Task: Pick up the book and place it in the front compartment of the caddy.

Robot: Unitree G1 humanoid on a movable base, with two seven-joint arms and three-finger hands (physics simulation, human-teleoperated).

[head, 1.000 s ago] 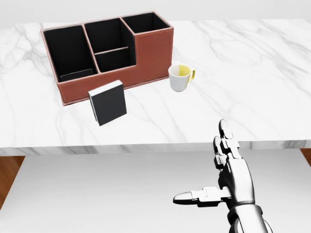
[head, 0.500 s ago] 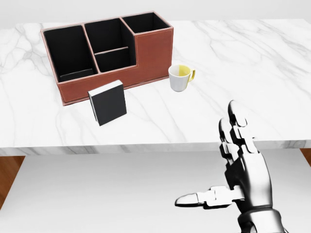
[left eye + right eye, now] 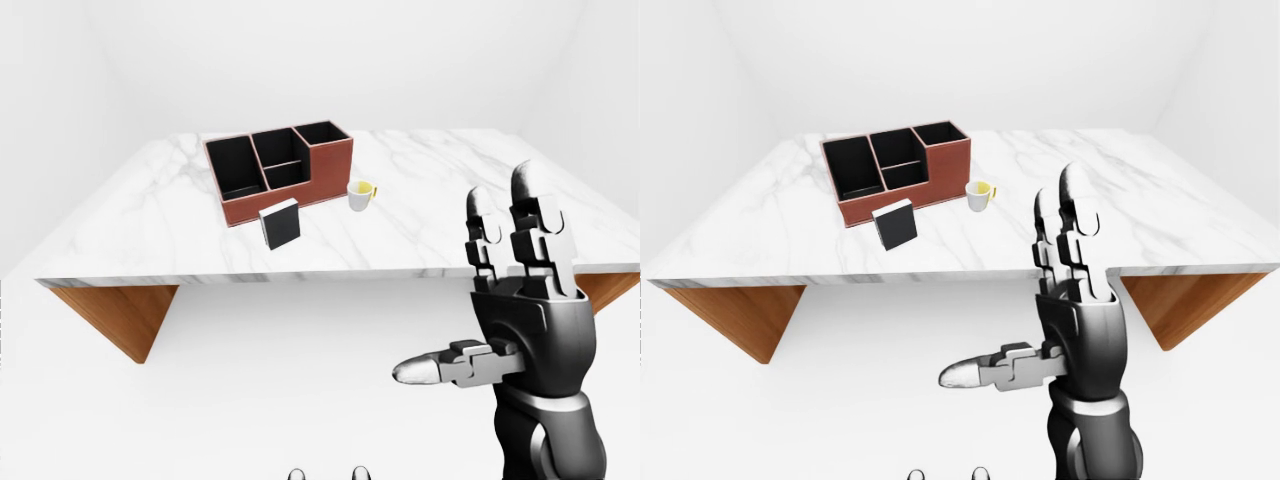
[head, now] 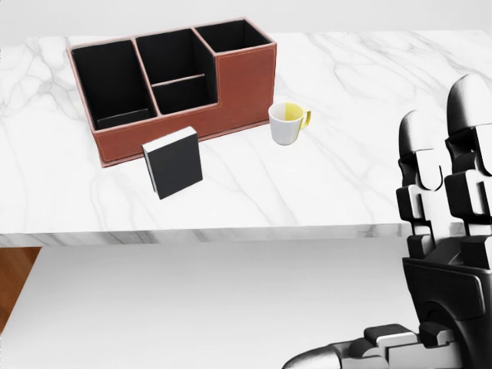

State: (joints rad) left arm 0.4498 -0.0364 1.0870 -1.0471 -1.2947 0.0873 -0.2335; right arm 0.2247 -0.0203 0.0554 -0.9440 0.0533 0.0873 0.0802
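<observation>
A black book with white page edges stands upright on the marble table, just below the caddy in the head view. The brown caddy has black-lined compartments: a large one at left, a split middle one and a tall one at right. My right hand is open and holds nothing. Its fingers point up and its thumb sticks out to the left. It hovers off the table's near edge, well right of the book. My left hand does not show.
A white mug with a yellow inside stands on the table right of the caddy, between the book and my hand. The table's near edge crosses the head view. Wooden supports slope under the table ends.
My right hand has risen and come closer to the camera, shifting right in the head view, fingers still spread. The book, caddy and mug stay put.
</observation>
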